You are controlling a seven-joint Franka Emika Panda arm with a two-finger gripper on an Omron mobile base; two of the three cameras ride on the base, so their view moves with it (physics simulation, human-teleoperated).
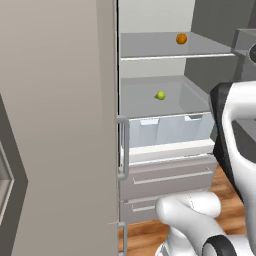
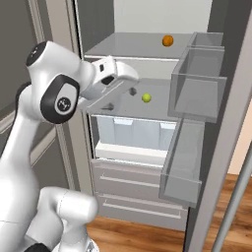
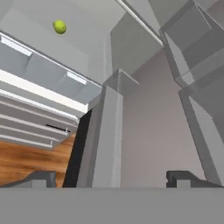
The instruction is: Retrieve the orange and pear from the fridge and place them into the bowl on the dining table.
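Note:
The fridge (image 1: 150, 50) stands open, with grey shelves inside. On its upper shelf lies the orange (image 1: 181, 38) (image 2: 168, 40), towards the right. One shelf lower rests the yellow-green pear (image 1: 160, 95) (image 2: 146, 98) (image 3: 59, 27). My gripper (image 2: 121, 98) (image 3: 113, 179) is open and holds nothing. It hovers out in front of the fridge, near the open door and well away from the pear. In the hand view the pear lies far off at the top left. The bowl and the dining table are out of view.
The open fridge door (image 2: 197, 98) with clear bins juts out on the right, close to the hand. Clear drawers (image 1: 167, 130) sit under the pear's shelf, with grey drawers (image 1: 167, 177) below. A vertical bar handle (image 1: 123, 147) stands at the left. Wooden floor (image 2: 147, 231) lies below.

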